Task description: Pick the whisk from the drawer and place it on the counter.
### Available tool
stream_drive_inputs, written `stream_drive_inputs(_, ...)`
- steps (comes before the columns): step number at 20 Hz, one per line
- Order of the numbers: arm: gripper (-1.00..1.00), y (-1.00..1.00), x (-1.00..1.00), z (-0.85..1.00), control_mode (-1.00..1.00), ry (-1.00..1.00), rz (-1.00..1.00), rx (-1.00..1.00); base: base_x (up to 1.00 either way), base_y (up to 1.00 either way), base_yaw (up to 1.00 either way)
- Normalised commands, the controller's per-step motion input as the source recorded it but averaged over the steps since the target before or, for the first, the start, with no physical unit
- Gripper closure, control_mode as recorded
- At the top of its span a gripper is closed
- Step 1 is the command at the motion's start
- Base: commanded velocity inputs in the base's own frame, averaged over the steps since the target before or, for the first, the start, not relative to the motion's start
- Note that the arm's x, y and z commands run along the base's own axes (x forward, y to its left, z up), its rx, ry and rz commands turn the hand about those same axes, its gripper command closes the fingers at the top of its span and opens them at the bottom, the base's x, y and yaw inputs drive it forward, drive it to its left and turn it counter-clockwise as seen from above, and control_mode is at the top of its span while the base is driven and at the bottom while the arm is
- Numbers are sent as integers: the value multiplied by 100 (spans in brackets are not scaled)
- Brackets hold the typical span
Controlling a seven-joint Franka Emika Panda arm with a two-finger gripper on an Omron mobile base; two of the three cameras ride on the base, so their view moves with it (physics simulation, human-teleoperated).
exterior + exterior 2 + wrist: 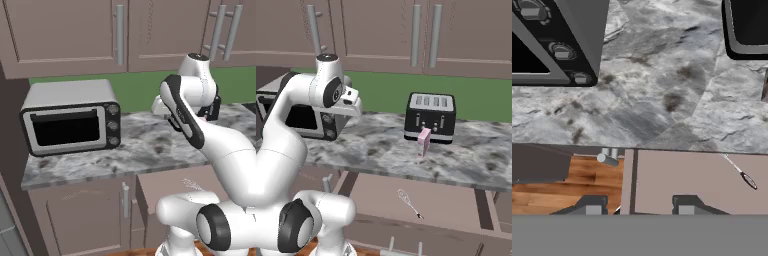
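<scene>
The whisk, thin, with a small wire head, lies flat on the floor of the pulled-out drawer below the counter. In the hand view the whisk lies at the right of the drawer, under the counter's dark edge. My gripper is open, its two fingertips wide apart with nothing between them. It hangs above the counter's front edge, well above the drawer and to the left of the whisk.
A silver toaster oven stands on the counter at the left and a black toaster at the right, with a small pink object in front of it. Wall cabinets with steel bar handles hang overhead. Wooden floor lies below.
</scene>
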Motion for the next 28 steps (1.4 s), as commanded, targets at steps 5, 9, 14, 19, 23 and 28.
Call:
stream_drive_inputs(5, -100, 0, 0, 0, 100, 0, 0, 0, 0, 14, -4)
stream_drive_inputs(9, -100, 0, 0, 0, 100, 0, 0, 0, 0, 50, -24)
stream_drive_inputs(14, -100, 0, 0, 0, 100, 0, 0, 0, 0, 64, -36)
stream_drive_inputs(19, -100, 0, 0, 0, 100, 0, 0, 0, -5, 51, -46)
stream_drive_inputs(23, -100, 0, 0, 0, 100, 0, 0, 0, -3, 50, -57)
stream_drive_inputs(28, -100, 0, 0, 0, 100, 0, 0, 0, 0, 61, -61)
